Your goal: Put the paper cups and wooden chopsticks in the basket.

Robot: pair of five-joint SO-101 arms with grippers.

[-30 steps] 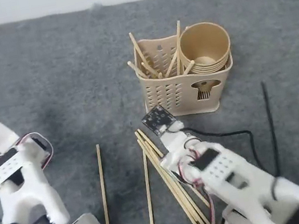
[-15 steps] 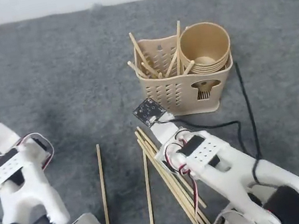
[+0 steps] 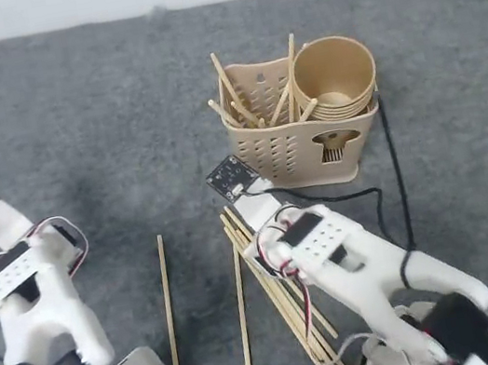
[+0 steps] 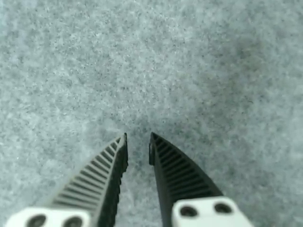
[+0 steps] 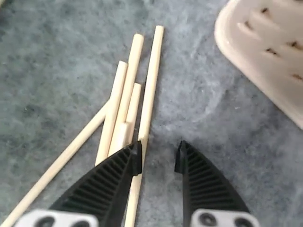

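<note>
The beige slotted basket (image 3: 298, 140) stands on the grey carpet, with stacked paper cups (image 3: 334, 77) in one compartment and several wooden chopsticks (image 3: 248, 97) upright in the other. More chopsticks lie loose: a bundle (image 3: 277, 290), one (image 3: 243, 320) beside it and one (image 3: 166, 295) farther left. In the right wrist view my right gripper (image 5: 158, 153) is open low over the bundle's ends (image 5: 135, 90), with one fingertip (image 5: 136, 153) against a stick. The basket's corner (image 5: 265, 47) is close by. My left gripper (image 4: 138, 139) hangs slightly open over bare carpet, holding nothing.
The left arm (image 3: 34, 305) rests at the near left of the carpet. A black cable (image 3: 396, 184) runs from the right arm (image 3: 352, 258) past the basket's right side. A white wall borders the far edge.
The right arm has swung left and farther out, over the far ends of the chopstick bundle. Its cable has shifted toward the basket. The left arm has kept still.
</note>
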